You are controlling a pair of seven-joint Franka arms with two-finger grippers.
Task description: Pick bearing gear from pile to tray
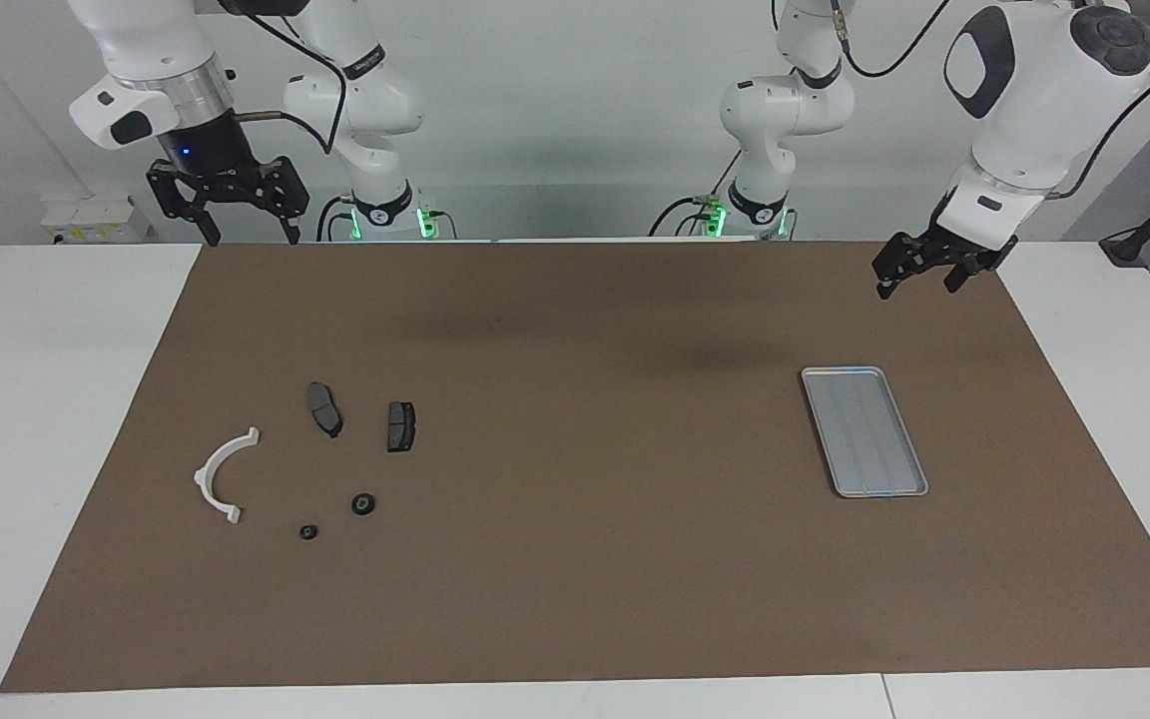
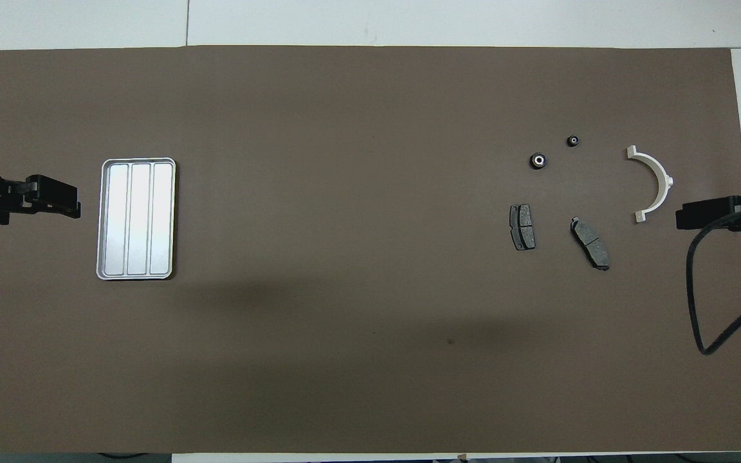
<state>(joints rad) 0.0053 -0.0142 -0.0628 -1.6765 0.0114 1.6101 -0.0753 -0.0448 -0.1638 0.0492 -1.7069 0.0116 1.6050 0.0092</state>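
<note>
The pile lies on the brown mat toward the right arm's end. It holds a white curved bracket (image 1: pixel 219 477) (image 2: pixel 655 185), two dark grey brake pads (image 1: pixel 324 408) (image 1: pixel 400 426) and two small black round pieces. The larger round piece (image 1: pixel 363 503) (image 2: pixel 538 160) has a pale centre. The smaller one (image 1: pixel 308 532) (image 2: pixel 573 140) lies beside it. I cannot tell which of them is the bearing gear. The silver tray (image 1: pixel 864 431) (image 2: pixel 136 218) lies bare toward the left arm's end. My right gripper (image 1: pixel 248 238) (image 2: pixel 679 217) hangs open and high over the mat's edge at the pile's end. My left gripper (image 1: pixel 916 288) (image 2: pixel 76 207) hangs open over the mat beside the tray.
The brown mat (image 1: pixel 575 559) covers most of the white table (image 1: pixel 56 399). A black cable (image 2: pixel 698 302) loops down from the right arm over the mat's end.
</note>
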